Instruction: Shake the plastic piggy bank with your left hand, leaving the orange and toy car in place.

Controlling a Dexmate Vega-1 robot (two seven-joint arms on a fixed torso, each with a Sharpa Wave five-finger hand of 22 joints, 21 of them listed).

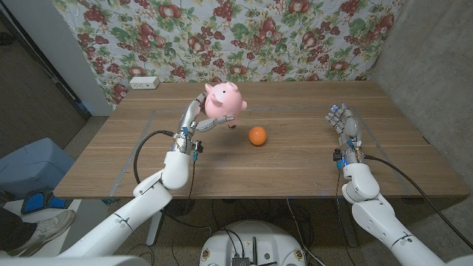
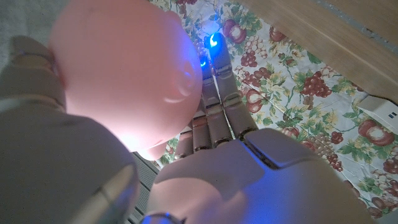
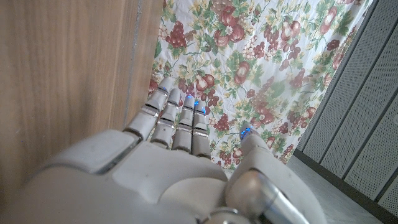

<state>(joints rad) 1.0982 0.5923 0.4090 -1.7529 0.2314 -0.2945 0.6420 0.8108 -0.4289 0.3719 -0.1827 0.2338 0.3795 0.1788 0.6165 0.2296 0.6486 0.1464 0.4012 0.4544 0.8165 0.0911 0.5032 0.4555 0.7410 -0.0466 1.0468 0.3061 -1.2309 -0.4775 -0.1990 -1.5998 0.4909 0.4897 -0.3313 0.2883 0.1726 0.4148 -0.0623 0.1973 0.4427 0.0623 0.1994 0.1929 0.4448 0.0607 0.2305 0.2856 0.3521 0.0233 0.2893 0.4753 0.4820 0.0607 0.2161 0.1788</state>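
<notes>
Piggy bank [image 1: 225, 100] lifted off bench, gripped in left hand [image 1: 195, 118], above far-middle bench. Orange [image 1: 256, 136] just beside, below it. Keep shakes short, vertical, clear of orange. Right hand [image 1: 341, 122] empty, fingers partly curled, near right edge.

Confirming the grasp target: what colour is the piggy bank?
Pink, clearest in the head view, held by the left hand: piggy bank.

Piggy bank [image 2: 124, 74] blurred and cut off at the frame's upper edge; a small dark object [image 1: 233, 123] behind it, largely hidden, unidentifiable.
</notes>
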